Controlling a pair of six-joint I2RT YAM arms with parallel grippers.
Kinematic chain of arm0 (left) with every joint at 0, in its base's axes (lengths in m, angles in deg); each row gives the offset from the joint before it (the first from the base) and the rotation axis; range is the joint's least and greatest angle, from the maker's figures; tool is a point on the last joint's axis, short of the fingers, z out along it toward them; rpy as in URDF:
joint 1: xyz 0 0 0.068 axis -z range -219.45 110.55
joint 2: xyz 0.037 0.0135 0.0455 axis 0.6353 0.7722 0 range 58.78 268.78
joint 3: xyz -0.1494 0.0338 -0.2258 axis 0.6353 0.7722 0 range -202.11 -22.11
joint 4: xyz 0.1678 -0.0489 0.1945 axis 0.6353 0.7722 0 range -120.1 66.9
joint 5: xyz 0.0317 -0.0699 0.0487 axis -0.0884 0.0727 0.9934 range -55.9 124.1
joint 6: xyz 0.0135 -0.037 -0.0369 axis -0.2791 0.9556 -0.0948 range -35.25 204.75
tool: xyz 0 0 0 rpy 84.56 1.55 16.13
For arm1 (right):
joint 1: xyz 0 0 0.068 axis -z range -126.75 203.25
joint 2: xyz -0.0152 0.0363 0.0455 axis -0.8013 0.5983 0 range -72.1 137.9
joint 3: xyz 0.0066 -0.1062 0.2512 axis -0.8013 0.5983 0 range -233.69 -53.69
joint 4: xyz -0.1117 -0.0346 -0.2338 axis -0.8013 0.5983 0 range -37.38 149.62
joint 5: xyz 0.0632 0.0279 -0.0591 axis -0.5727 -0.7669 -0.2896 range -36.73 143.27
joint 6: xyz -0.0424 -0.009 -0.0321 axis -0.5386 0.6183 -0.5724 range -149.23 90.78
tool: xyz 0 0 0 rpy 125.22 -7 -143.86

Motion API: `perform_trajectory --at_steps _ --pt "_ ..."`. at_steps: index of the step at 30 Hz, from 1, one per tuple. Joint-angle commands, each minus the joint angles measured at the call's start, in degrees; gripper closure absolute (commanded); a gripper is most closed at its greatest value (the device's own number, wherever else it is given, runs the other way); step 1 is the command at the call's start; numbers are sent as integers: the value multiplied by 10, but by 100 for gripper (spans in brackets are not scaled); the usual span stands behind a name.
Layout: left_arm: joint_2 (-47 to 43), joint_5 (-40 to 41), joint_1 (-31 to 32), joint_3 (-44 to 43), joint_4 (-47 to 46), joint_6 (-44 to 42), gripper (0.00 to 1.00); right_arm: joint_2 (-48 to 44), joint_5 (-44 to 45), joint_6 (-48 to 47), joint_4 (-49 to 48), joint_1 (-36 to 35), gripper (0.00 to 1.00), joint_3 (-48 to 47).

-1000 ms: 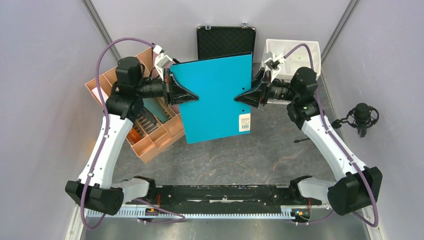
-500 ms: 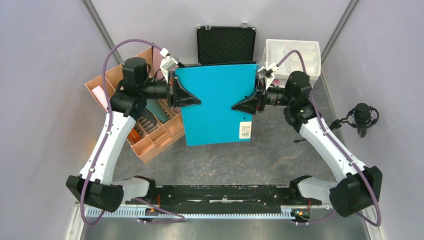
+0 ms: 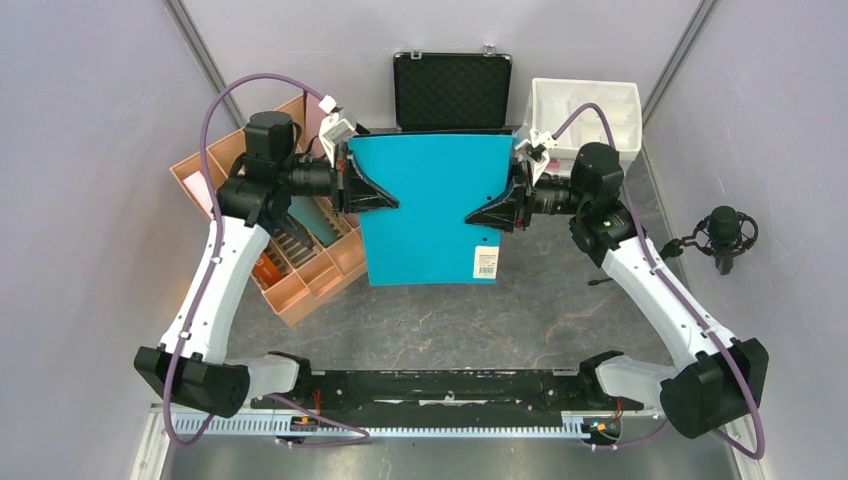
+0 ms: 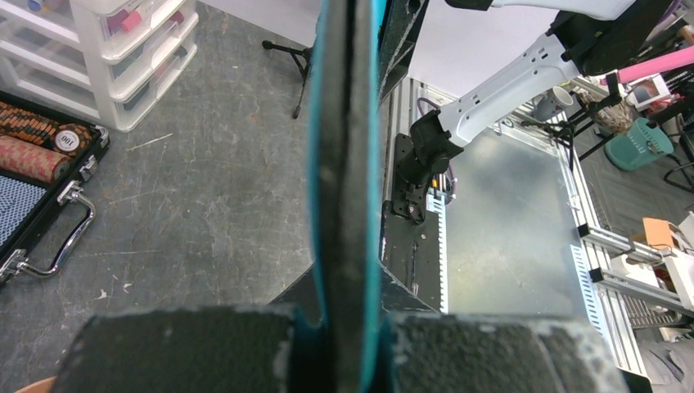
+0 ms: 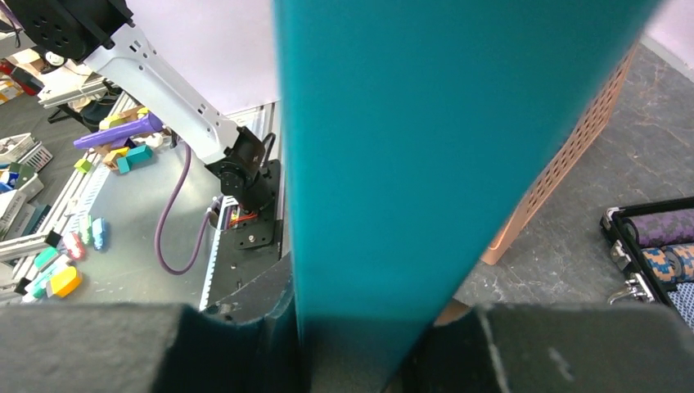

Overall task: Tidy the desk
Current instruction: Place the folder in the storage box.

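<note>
Since a second ago the teal folder (image 3: 430, 200) has squared up and shifted toward the arms. One desk (image 3: 560, 300) spans the floor between the walls. One folder is held over its far middle, long axis near-to-far, label end nearest the arms. The left gripper (image 3: 393, 203) pinches its left edge, the right gripper (image 3: 470, 215) its right. Around them stand one orange organiser (image 3: 310, 270), one black case (image 3: 452, 90), one white drawer unit (image 3: 590, 100) and one microphone (image 3: 725, 235).
</note>
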Motion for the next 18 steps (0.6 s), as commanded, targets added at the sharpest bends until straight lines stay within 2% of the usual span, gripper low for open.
perform_trajectory --at_steps 1,3,7,12,14,18 --pt "7 -15 1 -19 -27 -8 98 -11 -38 -33 29 -7 72 -19" --pt "9 -15 0 -9 -49 11 98 -12 -41 -22 17 -8 79 -16" --pt "5 -16 1 25 -113 65 98 -25 -49 60 -86 -7 98 12" --pt "-13 -2 0 91 -226 147 97 -36 -36 114 -156 -8 100 9" --pt "-20 9 -1 107 -232 146 83 -39 -26 126 -174 -8 100 2" --pt "-24 25 -13 91 -195 127 45 -31 -14 119 -167 -8 100 -20"
